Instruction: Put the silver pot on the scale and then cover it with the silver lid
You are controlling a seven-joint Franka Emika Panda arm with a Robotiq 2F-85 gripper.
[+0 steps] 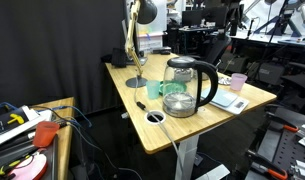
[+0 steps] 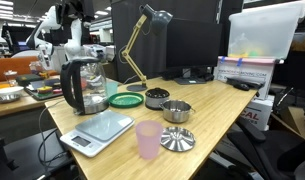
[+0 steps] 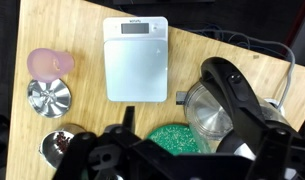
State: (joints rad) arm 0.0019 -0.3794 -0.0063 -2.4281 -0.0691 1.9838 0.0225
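Note:
The silver pot stands on the wooden table between the silver lid and a green plate. In the wrist view the pot is partly hidden at the lower left, below the lid. The scale lies flat near the table's front edge, with nothing on it. It shows at top centre in the wrist view and by the table's corner in an exterior view. My gripper hangs high above the green plate and kettle, open and empty.
A tall glass kettle with a black handle stands beside the scale. A pink cup stands next to the lid. A second dark round container sits behind the pot. A desk lamp rises at the back.

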